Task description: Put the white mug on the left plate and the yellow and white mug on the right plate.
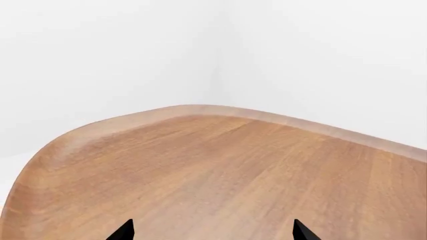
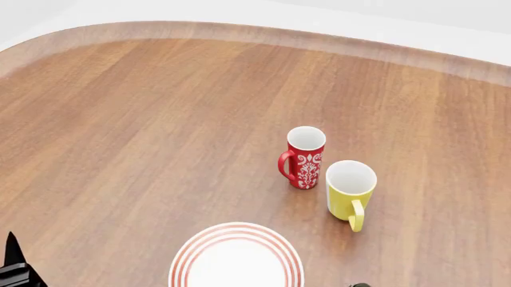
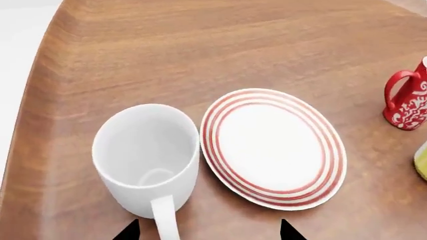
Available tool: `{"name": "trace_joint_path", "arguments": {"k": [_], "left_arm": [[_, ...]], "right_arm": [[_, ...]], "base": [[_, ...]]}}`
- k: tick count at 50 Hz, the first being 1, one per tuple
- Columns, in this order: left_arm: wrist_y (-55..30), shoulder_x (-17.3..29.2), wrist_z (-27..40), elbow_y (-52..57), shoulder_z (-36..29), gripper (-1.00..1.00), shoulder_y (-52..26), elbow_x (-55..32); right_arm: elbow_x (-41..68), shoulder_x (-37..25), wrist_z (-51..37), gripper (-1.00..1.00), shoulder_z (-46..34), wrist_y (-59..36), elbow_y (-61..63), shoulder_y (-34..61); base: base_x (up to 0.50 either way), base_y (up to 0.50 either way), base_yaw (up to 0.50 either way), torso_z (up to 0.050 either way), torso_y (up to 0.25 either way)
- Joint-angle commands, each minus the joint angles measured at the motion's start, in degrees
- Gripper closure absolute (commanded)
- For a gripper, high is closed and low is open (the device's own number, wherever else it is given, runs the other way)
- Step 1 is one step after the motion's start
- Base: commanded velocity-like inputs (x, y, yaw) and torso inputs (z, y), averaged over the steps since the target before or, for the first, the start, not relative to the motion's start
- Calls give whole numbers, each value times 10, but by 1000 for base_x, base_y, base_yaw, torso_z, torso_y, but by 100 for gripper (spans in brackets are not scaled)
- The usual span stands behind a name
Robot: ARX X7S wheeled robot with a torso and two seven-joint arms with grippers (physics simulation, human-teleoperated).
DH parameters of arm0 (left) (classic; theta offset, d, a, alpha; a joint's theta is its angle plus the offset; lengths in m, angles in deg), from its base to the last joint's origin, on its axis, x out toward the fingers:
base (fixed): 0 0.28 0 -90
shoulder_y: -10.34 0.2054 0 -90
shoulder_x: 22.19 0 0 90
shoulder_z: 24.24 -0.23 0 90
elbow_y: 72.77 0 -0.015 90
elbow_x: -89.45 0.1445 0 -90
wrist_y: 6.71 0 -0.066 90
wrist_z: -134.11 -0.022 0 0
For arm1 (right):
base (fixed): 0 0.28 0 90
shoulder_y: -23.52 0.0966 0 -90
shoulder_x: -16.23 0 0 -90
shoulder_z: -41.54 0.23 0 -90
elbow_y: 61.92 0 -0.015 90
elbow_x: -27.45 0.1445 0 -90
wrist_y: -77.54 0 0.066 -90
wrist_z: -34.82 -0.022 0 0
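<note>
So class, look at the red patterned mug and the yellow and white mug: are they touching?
Apart. The head view shows bare wood between the red mug and the yellow and white mug.

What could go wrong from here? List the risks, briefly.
The white mug stands near the table edge and almost against the ringed plate. A clumsy close of the open right end effector could tip it or shove it off. The red mug stands right beside the yellow and white mug, so a grasp there may knock it. Only one plate is in view, so left and right could be confused.
</note>
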Motion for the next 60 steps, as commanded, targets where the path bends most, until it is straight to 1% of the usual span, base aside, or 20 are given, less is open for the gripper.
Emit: {"name": "trace_joint_path", "arguments": {"k": [1, 12, 19, 25, 43, 60], "left_arm": [[6, -10, -19, 6, 10, -100, 9, 2], [8, -8, -17, 4, 7, -100, 9, 1], [3, -5, -12, 18, 17, -100, 15, -11], [3, -4, -9, 25, 15, -100, 20, -11], [-2, -1, 0, 39, 14, -100, 25, -18], [-1, 5, 5, 43, 30, -100, 29, -35]], "right_arm": [[-42, 39, 58, -100, -34, 14, -52, 37], [-73, 61, 79, -100, -83, 8, -99, 56], [-85, 71, 88, -100, -97, 22, -129, 56], [-98, 80, 96, -100, -119, 13, -147, 66], [-92, 60, 93, -100, -131, -42, -92, 83], [-100, 82, 108, -100, -151, -73, -111, 136]], "base": [[0, 0, 0, 0, 0], [0, 0, 0, 0, 0], [0, 0, 0, 0, 0], [0, 0, 0, 0, 0], [0, 0, 0, 0, 0], [0, 0, 0, 0, 0]]}}
